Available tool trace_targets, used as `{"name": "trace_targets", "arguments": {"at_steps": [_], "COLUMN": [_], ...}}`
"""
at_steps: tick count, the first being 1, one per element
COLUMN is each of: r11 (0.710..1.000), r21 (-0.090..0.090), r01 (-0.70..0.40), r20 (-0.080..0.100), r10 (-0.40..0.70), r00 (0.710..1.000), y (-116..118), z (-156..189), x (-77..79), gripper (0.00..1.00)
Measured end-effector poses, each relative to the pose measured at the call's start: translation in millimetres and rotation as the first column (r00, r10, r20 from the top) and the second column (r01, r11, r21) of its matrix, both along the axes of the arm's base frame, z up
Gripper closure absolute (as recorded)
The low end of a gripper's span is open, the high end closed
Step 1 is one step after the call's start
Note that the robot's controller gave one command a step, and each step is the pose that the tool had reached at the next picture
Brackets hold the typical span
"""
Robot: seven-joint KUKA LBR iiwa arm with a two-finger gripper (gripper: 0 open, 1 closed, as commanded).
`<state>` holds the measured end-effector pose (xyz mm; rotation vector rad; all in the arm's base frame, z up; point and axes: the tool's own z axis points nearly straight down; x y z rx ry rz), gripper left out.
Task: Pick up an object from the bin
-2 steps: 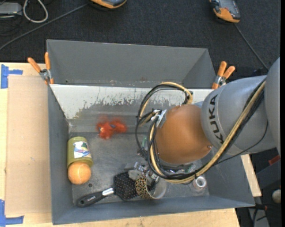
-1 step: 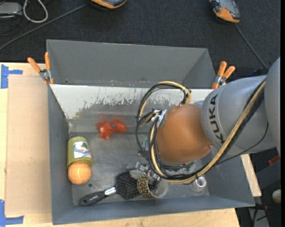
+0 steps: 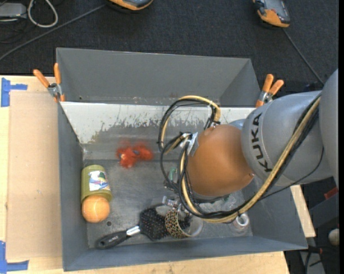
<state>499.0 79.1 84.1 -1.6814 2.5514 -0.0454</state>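
You are at the approach step. The end effector (image 3: 174,205) hangs low in the bin (image 3: 154,79), near the front wall and right of the middle, tucked under the arm's orange cover (image 3: 217,161). You cannot tell from here whether it is spread or pressed together, and nothing shows gripped in it.

The nearest things are a small leopard-patterned piece (image 3: 174,224), just beside it toward the front wall, and the black hairbrush (image 3: 150,224). The brush's head touches that piece and its handle runs off to the left. I judge one of these two to be the likely pick.

Well apart to the left lie a green jar (image 3: 96,178) with an orange ball (image 3: 96,210) against its end, and a red scrap (image 3: 133,154) farther back.

Next you need to confirm the opening and centre over one item only. Then descend and close without catching both.
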Motion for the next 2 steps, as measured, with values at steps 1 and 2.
{"name": "trace_targets", "arguments": {"at_steps": [1, 2], "r11": [0.998, 1.000], "r21": [0.001, -0.003], "r01": [0.068, -0.007], "r20": [-0.002, 0.006], "r10": [-0.068, 0.007], "r00": [0.998, 1.000], "y": [0.5, 1.8], "z": [-1.9, -2.6], "x": [0.4, 0.5], "gripper": [1.00, 1.00]}}
